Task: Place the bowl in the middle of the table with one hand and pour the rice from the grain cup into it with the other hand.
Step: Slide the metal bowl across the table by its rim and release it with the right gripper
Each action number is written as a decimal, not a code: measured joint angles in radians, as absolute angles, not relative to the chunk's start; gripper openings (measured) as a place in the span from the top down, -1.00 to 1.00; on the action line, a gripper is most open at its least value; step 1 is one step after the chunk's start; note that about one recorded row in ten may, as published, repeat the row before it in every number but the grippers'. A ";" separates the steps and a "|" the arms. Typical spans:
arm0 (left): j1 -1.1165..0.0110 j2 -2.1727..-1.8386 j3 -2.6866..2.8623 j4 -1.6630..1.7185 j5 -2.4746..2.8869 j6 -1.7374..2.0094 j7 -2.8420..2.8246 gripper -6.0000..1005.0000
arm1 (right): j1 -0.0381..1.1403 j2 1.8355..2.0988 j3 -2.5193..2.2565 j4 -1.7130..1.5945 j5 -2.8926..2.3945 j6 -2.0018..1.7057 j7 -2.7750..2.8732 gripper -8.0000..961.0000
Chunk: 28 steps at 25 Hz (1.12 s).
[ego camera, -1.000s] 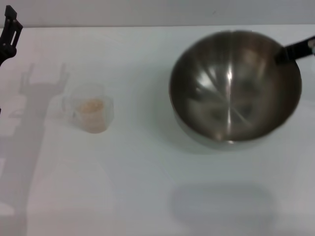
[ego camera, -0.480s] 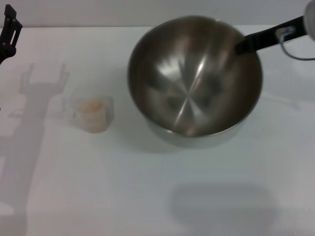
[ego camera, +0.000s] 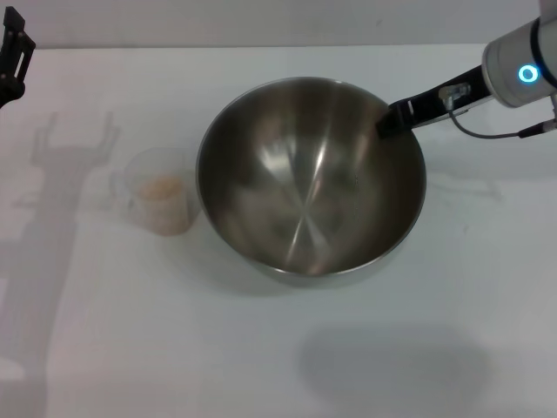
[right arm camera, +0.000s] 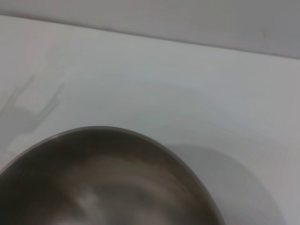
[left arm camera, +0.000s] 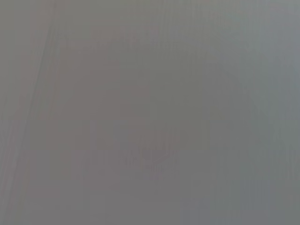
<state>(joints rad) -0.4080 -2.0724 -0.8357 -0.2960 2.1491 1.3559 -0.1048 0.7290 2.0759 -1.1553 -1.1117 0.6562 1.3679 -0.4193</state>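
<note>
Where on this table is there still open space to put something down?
The table is bare all along the near edge, in front of the bowl and grain cup. It is also bare behind the cup. It is tight between cup and bowl, and the right gripper occupies the bowl's far-right rim.

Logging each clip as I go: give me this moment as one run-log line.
right gripper: gripping bowl rim, table centre | left gripper: parked at far-left edge | grain cup: upright beside bowl, rice unpoured

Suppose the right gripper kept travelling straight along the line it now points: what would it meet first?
The right gripper already grips the bowl at its rim, pointing down toward the robot's left. Going on, it would probably meet the bowl's bottom; depth is unclear.
</note>
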 joint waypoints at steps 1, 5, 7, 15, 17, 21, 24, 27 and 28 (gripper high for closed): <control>-0.408 -2.072 -0.836 -0.296 2.149 1.356 -0.105 -0.67 | 0.733 2.076 -1.155 -1.100 0.656 1.366 -0.420 0.93; -0.408 -2.072 -0.836 -0.296 2.149 1.356 -0.104 -0.67 | 0.742 2.074 -1.155 -1.068 0.652 1.362 -0.420 0.93; -0.408 -2.072 -0.836 -0.296 2.149 1.356 -0.104 -0.67 | 0.752 2.072 -1.155 -1.036 0.647 1.359 -0.420 0.93; -0.408 -2.072 -0.836 -0.296 2.149 1.358 -0.104 -0.67 | 0.761 2.071 -1.153 -1.007 0.621 1.353 -0.416 0.92; -0.408 -2.073 -0.836 -0.296 2.149 1.358 -0.104 -0.67 | 0.763 2.071 -1.152 -0.996 0.620 1.352 -0.414 0.92; -0.407 -2.074 -0.836 -0.296 2.149 1.356 -0.104 -0.67 | 0.767 2.071 -1.150 -0.990 0.620 1.352 -0.414 0.92; -0.407 -2.074 -0.836 -0.296 2.149 1.356 -0.104 -0.67 | 0.770 2.071 -1.147 -0.990 0.621 1.352 -0.414 0.92; -0.403 -2.074 -0.836 -0.296 2.149 1.359 -0.108 -0.67 | 0.774 2.071 -1.147 -0.989 0.626 1.354 -0.417 0.92; -0.402 -2.074 -0.836 -0.296 2.149 1.359 -0.110 -0.67 | 0.774 2.071 -1.147 -0.989 0.626 1.354 -0.417 0.92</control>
